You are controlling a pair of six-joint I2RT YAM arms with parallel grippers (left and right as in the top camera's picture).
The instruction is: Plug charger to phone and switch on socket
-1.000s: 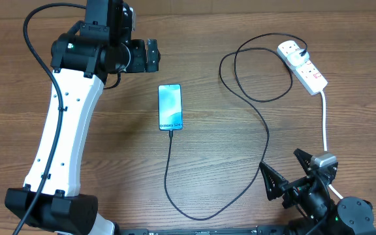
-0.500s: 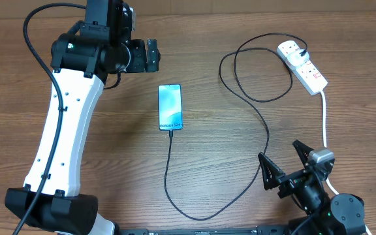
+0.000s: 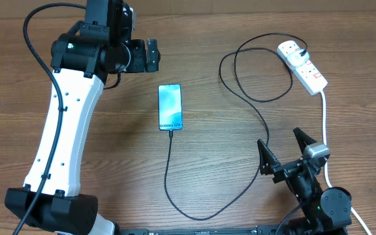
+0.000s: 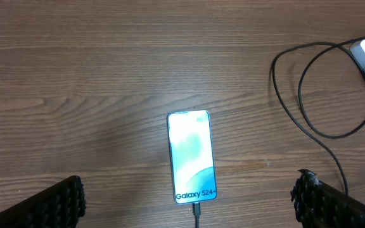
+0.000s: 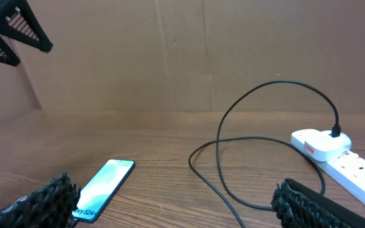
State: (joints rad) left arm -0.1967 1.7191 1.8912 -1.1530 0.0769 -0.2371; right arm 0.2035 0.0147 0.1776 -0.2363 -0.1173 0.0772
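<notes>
1. One wooden table point(image 3: 240, 39) bears one socket point(image 3: 303, 65), one charger point(image 3: 266, 130), one phone point(image 3: 170, 107).
2. Both wide open, empty: left gripper point(image 3: 154, 55) beyond phone, right gripper point(image 3: 283, 151) over mid-table on the right.
3. Socket far right, white plug seated.
4. Charger, black, loops to phone's lower edge.
5. Phone at centre, screen reads "Galaxy S24+".

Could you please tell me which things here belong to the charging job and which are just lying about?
Belong to the job:
phone
black charger cable
white socket strip
thick white mains cord

Just there:
wooden table
brown backdrop
</notes>
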